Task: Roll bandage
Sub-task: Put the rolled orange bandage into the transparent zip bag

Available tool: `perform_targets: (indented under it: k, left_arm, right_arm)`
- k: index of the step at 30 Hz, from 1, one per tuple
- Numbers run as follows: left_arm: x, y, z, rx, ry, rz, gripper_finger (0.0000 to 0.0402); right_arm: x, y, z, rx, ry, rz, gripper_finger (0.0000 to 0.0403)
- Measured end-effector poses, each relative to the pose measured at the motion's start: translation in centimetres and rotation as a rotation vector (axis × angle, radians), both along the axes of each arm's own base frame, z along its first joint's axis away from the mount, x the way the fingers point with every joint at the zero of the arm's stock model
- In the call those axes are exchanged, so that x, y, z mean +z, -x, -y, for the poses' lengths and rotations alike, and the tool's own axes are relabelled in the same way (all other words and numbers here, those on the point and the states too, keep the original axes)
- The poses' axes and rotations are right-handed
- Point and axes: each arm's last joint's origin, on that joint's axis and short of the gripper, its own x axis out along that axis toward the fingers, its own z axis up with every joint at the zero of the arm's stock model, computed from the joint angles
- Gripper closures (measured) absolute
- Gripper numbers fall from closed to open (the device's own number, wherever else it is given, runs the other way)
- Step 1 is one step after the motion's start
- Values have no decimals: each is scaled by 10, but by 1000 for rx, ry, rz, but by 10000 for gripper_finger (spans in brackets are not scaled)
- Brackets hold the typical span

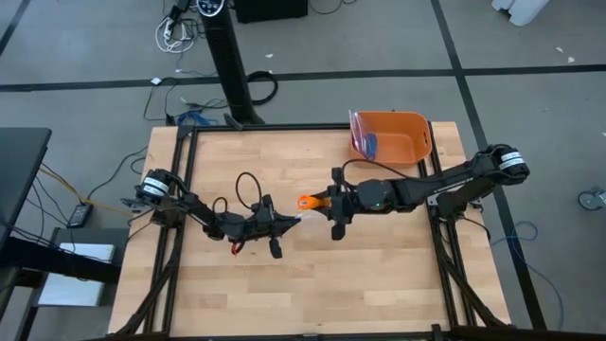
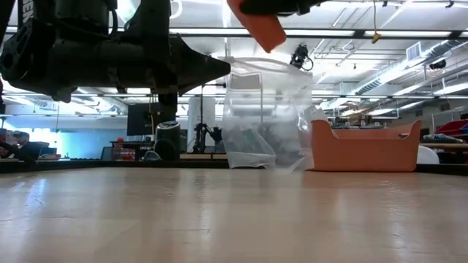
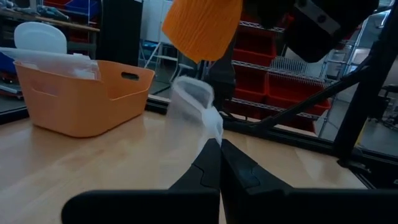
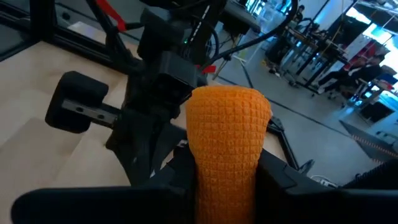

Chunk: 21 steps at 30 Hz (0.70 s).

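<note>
2 grippers meet near the middle of the table (image 1: 227, 170), both raised off its wooden surface. Right gripper (image 1: 320, 202): fingers closed on the bandage (image 1: 309, 202), which the right wrist view shows as a short orange roll with a waffle weave, standing out forward from between the fingers. Left gripper (image 1: 284, 224): fingers pressed fully together, pinching the edge of a thin clear bag (image 3: 198, 107) that hangs crumpled just ahead of the tips. In the left wrist view the bandage sits above and beyond the bag, close to it but apparently apart. The orange bin (image 1: 390, 137) stands at the far right of the table, well apart from both grippers, with some pale clear material resting in it.

Judgement of the step: the roll looks already wound, and the work in hand seems to be bringing it to the bag. To do this well, the right gripper should keep a firm, even squeeze across the roll's middle so that no outer turn slips loose. The left gripper's pinch closes only 1 edge; whether the bag's mouth stands open cannot be told. Approach should be slow and in line with the mouth, as soft cloth may snag on the film.
</note>
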Motion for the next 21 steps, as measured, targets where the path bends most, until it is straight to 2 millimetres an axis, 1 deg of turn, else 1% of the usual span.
perform_targets:
  k: [5,14,21]
  left_arm:
    - [0,0,0,0,0,0,401]
    - [0,0,0,0,0,-1,401]
    - [0,0,0,1,1,1,401]
  right_arm:
    - [-4,1,0,18,-24,-41,312]
    - [-23,0,12,10,-32,-83,312]
    - [-27,1,10,102,-85,-91,312]
